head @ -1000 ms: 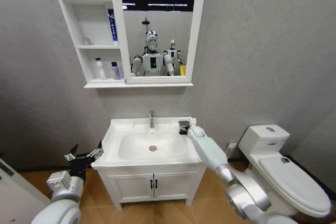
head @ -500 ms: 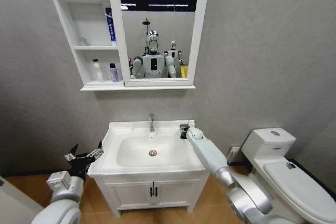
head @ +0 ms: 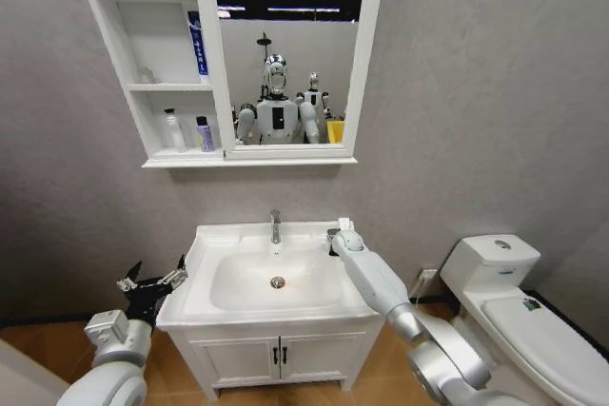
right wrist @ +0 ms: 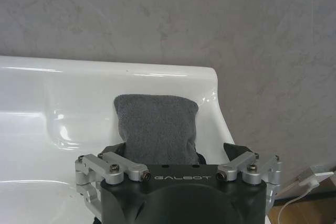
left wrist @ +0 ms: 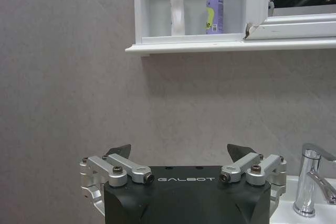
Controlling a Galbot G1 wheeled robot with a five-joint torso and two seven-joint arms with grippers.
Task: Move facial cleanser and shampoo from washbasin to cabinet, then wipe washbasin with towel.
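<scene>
We see the small dark grey folded terry towel [right wrist: 156,128] lying flat on the back right corner of the white rectangular ceramic washbasin [head: 205,303], beside the chrome tap [head: 275,225]. Our right gripper [right wrist: 177,150] sits at its near edge, fingers spread wide on either side of the cloth, not closed on it. On the white wall-hung cabinet [head: 128,87] above, the bottom niche holds a white bottle [head: 174,128] and a purple bottle with a black cap [head: 204,133], standing upright side by side. Our left gripper [head: 152,282] is held level, well above the basin's height, towards its left side, fingers spread wide and holding nothing.
</scene>
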